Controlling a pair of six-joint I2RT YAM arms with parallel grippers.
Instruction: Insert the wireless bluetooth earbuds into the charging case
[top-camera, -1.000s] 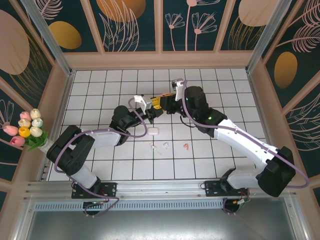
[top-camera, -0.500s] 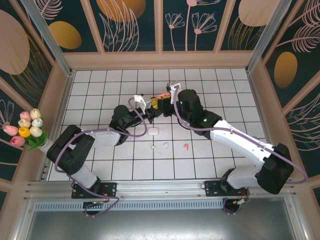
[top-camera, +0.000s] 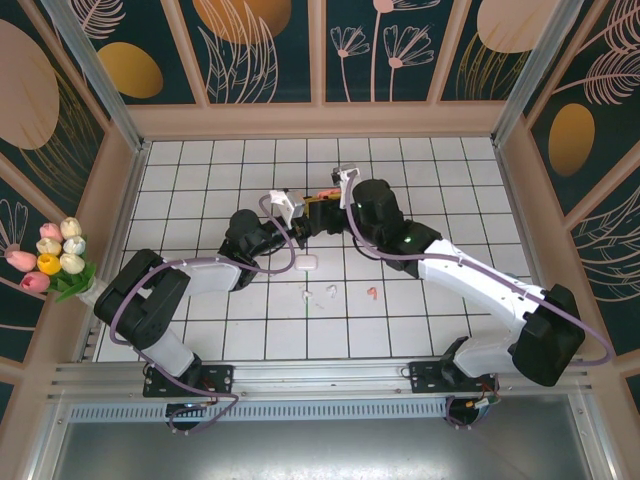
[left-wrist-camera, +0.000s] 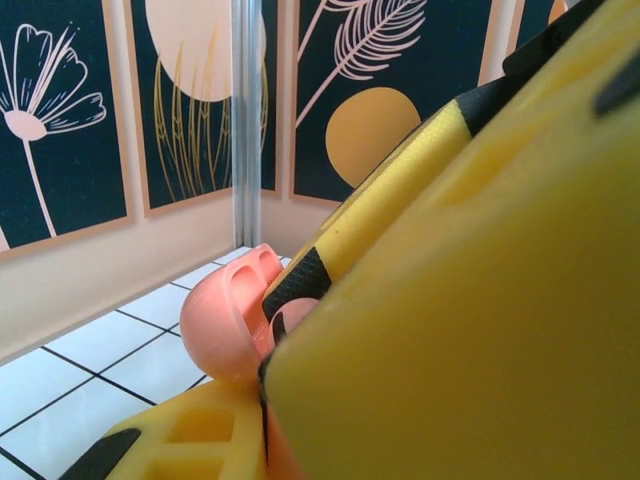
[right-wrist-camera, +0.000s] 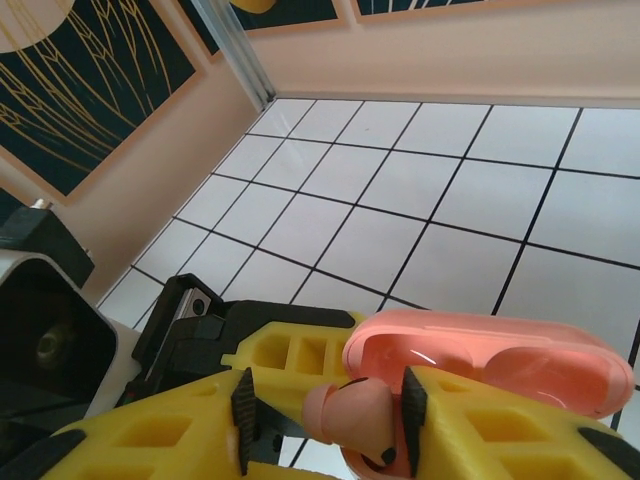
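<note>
Both grippers meet above the middle of the tiled floor (top-camera: 200, 170). Compared with a second ago, the right arm (top-camera: 470, 275) has swung its wrist leftward, closer over the left gripper (top-camera: 303, 215), while the loose things on the tiles lie where they were. The left gripper is clamped on the pink case (right-wrist-camera: 490, 365), which stands open. The right gripper (right-wrist-camera: 328, 420) has its jaws parted around one pink earbud (right-wrist-camera: 350, 410), which sits at the case's mouth with a gap to the pad on one side. Counted: two cases, the pink one and a white case (top-camera: 306, 263) on the floor; two white earbuds (top-camera: 328, 292) just nearer the arm bases than that case; and a second pink earbud (top-camera: 371, 293) to their right. One bunch of tulips (top-camera: 55, 258) stands at the left wall.
</note>
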